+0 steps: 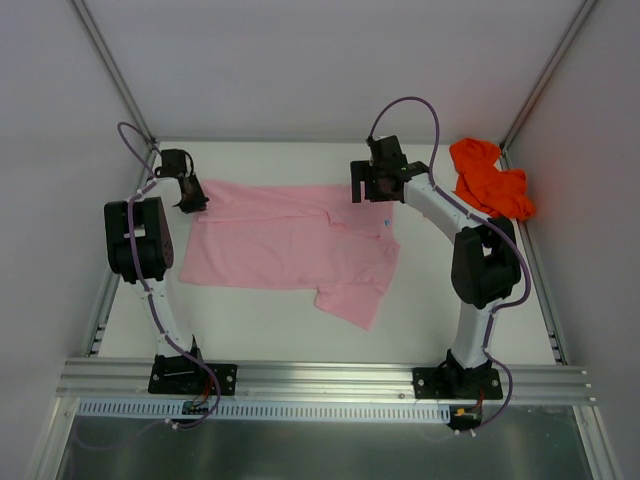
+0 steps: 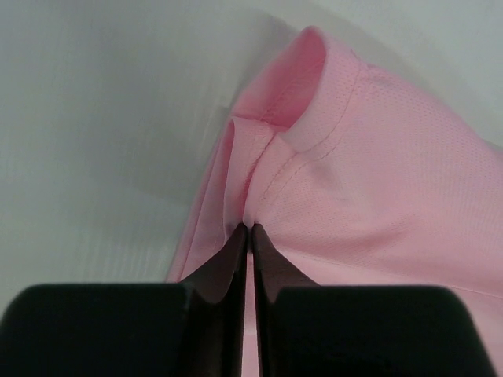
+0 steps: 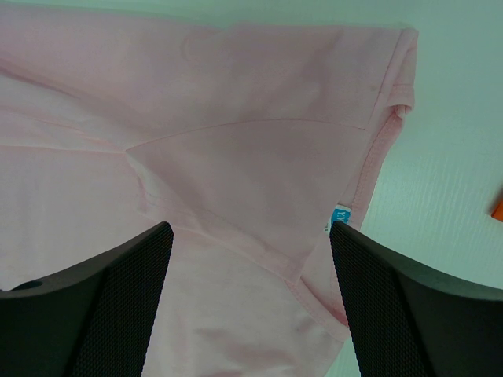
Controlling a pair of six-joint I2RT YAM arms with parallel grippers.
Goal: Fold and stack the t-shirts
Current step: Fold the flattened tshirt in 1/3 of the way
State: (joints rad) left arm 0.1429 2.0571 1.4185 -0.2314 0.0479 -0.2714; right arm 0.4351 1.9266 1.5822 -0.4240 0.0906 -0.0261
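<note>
The light pink t-shirt [image 1: 290, 245] lies spread across the table, one sleeve sticking out at the front right. My left gripper [image 1: 192, 203] is shut on the shirt's far left corner; in the left wrist view the cloth [image 2: 377, 181] bunches at the closed fingertips [image 2: 250, 229]. My right gripper [image 1: 372, 188] is open above the shirt's far right corner, its jaws wide apart over the pink cloth [image 3: 236, 181] and a small blue tag [image 3: 339, 217]. The orange-red t-shirt [image 1: 488, 180] lies crumpled at the far right corner.
White walls and metal frame posts [image 1: 118, 80] close in the table on three sides. An aluminium rail [image 1: 320, 378] runs along the near edge with both arm bases on it. Bare white table [image 1: 260, 325] shows in front of the pink shirt.
</note>
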